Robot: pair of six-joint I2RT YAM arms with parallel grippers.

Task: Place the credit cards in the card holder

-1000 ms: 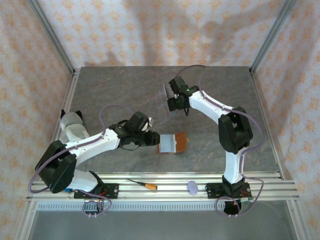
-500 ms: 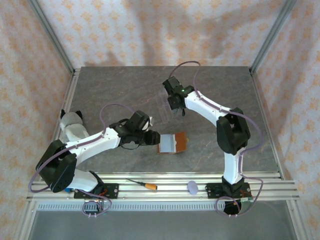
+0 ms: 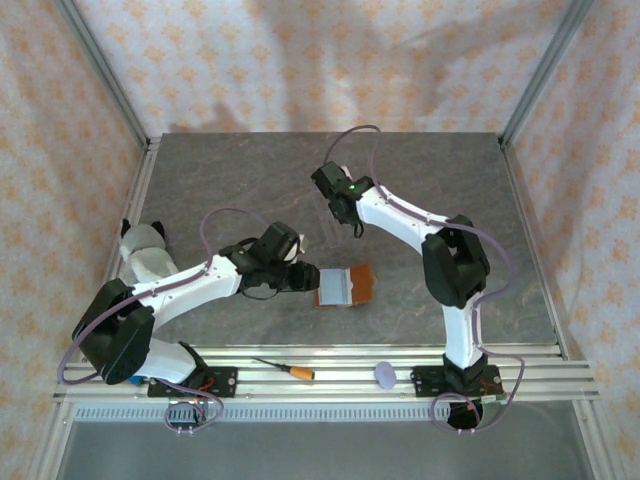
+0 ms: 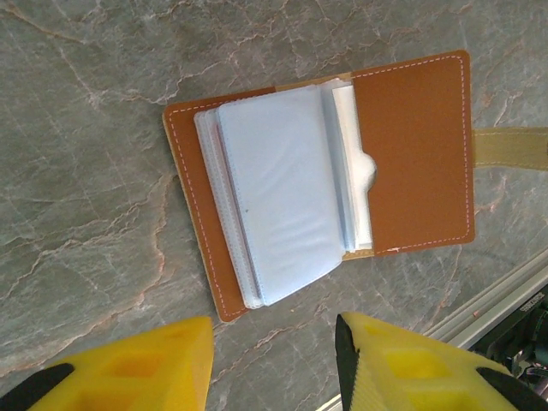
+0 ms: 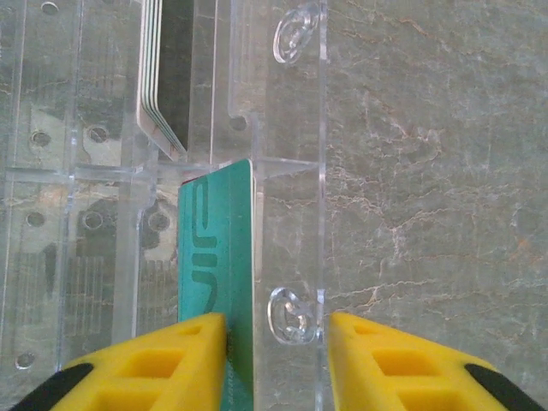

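Claw (image 5: 274, 342) on right half-open, finger touching teal card (image 5: 216, 248).

We noted the card holder (image 3: 345, 285) lying open on the table (image 3: 250, 180), front of centre, with the left gripper (image 3: 310, 278) just to its left. The tray (image 5: 291, 128) lay behind it, under the right gripper (image 5: 274, 330). One credit card (image 5: 218, 248) stood on edge in the tray, against one finger. A stack of cards (image 5: 163, 68) stood in the compartment beyond. A screwdriver (image 3: 285, 368) lay on the front rail (image 3: 500, 365).
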